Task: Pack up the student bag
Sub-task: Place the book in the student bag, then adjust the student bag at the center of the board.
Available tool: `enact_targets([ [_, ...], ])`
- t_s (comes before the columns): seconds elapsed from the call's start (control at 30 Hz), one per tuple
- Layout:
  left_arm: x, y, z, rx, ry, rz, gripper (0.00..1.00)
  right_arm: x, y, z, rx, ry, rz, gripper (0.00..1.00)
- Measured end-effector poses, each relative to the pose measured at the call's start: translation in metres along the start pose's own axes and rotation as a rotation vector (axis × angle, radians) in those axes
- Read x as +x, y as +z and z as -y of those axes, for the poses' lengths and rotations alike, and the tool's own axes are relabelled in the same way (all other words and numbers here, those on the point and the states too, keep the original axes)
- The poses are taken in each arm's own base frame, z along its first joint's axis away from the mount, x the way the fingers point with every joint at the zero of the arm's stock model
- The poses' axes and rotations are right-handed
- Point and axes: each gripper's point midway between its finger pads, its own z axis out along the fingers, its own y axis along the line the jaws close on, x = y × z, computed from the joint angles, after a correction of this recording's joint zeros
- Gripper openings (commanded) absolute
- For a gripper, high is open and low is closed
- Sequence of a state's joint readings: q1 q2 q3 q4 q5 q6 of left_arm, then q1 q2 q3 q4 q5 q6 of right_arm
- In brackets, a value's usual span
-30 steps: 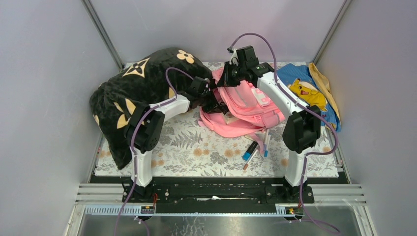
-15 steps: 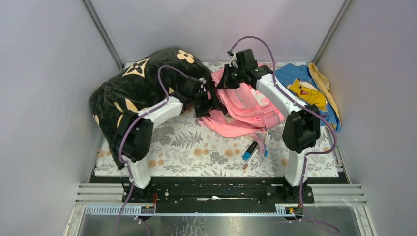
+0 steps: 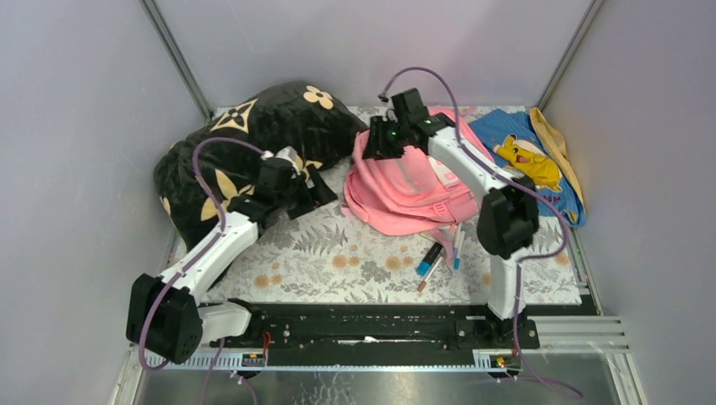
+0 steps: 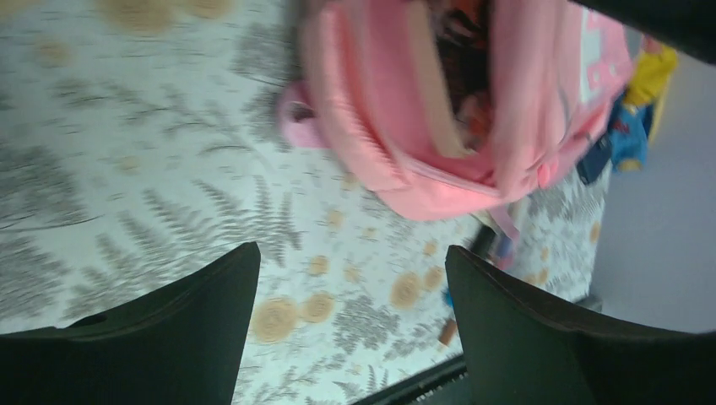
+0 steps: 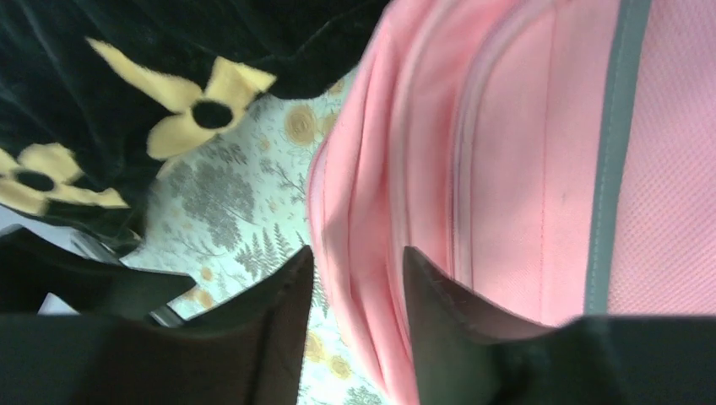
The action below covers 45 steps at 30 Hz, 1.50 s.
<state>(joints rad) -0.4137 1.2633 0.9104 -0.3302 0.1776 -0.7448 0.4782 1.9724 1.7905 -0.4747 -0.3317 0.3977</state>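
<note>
- On the fern-printed table cover [image 3: 329,253], far left, a bulky black plush pillow with tan flowers [image 3: 245,139] sits just beside the bag.
- Mid-table lies the pink fabric student bag [image 3: 414,181], its top agape. It looks light and floppy, best pinched at the zip rim.
- Left gripper [image 3: 319,189]: jaws wide, empty, near the bag.
- Right gripper [image 3: 374,145]: jaws slightly parted over the bag's rim, apparently holding nothing.

Raised left hand [image 4: 352,253], jaws wide apart; right hand [image 5: 359,253] far forward, jaws narrowly apart.
</note>
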Motion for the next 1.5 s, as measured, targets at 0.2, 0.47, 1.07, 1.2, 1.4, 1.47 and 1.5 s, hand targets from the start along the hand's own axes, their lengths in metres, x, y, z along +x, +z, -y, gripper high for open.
enact_targets([
  [0.2,-0.008,-0.014,-0.023,-0.032,-0.027,0.074,0.91,0.028,0.032,-0.007,0.099,-0.130,-0.114,0.99],
  [0.47,0.015,-0.001,0.032,0.083,0.126,0.011,0.91,0.023,-0.094,0.072,0.364,-0.038,0.124,1.00],
  [1.07,0.038,0.053,0.097,0.198,0.256,-0.057,0.88,0.107,-0.165,0.180,0.577,0.251,0.201,0.86],
  [1.2,0.013,0.070,0.083,0.173,0.150,-0.058,0.88,0.088,-0.133,0.147,0.552,0.092,0.157,0.86],
  [1.4,-0.009,0.075,0.063,0.151,0.006,-0.055,0.88,0.084,-0.091,0.107,0.510,-0.096,0.096,0.86],
  [1.47,-0.017,0.075,0.056,0.154,-0.043,-0.048,0.88,0.084,-0.078,0.093,0.492,-0.151,0.081,0.86],
  [1.5,-0.019,0.075,0.052,0.153,-0.061,-0.049,0.88,0.083,-0.071,0.087,0.483,-0.175,0.074,0.86],
])
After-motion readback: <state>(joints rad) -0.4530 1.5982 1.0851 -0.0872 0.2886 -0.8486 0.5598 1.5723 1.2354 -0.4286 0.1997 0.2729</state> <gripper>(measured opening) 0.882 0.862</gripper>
